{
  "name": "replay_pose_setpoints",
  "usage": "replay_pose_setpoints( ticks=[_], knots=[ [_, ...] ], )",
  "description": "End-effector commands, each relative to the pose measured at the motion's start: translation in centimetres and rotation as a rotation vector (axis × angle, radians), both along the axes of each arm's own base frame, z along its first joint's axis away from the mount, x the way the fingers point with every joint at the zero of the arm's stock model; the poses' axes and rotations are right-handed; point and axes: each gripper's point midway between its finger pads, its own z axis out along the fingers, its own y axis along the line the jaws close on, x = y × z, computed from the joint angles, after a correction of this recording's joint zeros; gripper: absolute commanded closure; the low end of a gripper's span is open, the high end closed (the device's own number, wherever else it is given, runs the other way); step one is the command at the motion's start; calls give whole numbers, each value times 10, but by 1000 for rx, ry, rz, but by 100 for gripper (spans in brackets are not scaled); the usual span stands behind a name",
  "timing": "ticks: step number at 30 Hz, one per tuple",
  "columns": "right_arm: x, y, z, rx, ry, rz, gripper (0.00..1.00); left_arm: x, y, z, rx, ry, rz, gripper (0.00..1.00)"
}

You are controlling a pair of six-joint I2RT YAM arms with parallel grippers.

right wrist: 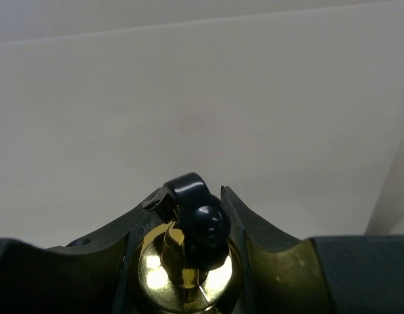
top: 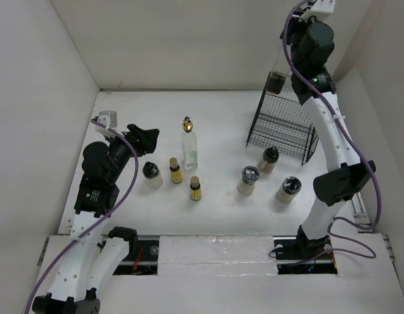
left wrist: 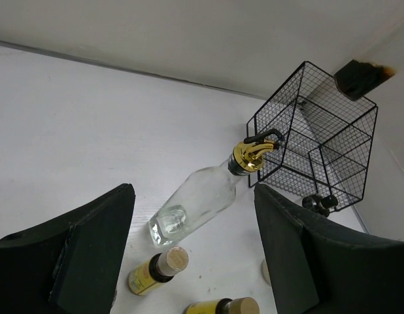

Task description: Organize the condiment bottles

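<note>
At far right, by the far left corner of the black wire basket (top: 281,131), we note the right gripper (right wrist: 192,199) raised high. Its jaws are closed snug on the gold pourer top (right wrist: 153,278) of a tall glass bottle (top: 277,82). We cannot tell whether that bottle is inside the basket or behind it.

The left gripper (top: 151,140) hovers at mid-left with its jaws spread wide and holding nothing. It faces the second glass bottle (top: 189,152), upright at table (top: 215,108) centre.

Just near of that bottle stand two yellow brown-capped bottles (top: 176,172) (top: 195,190), with one cream shaker (top: 151,174) to their left. Three more shakers (top: 248,180) (top: 268,159) (top: 287,190) are grouped near of the basket, all upright and apart from one another.
</note>
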Motion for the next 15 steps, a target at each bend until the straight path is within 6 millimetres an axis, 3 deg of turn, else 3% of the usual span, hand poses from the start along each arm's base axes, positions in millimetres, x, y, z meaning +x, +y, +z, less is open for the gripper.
replay_pose_setpoints(
  ticks=[1,7,15],
  knots=[
    [-13,-28,44,43,-122,-49,98,0,-1,15,2,-59,-9,31],
    [-1,-48,37,36,-107,-92,98,2,-4,15,2,-59,-21,31],
    [27,-58,3,29,-44,-117,98,2,-2,15,2,-59,-12,31]
  ],
)
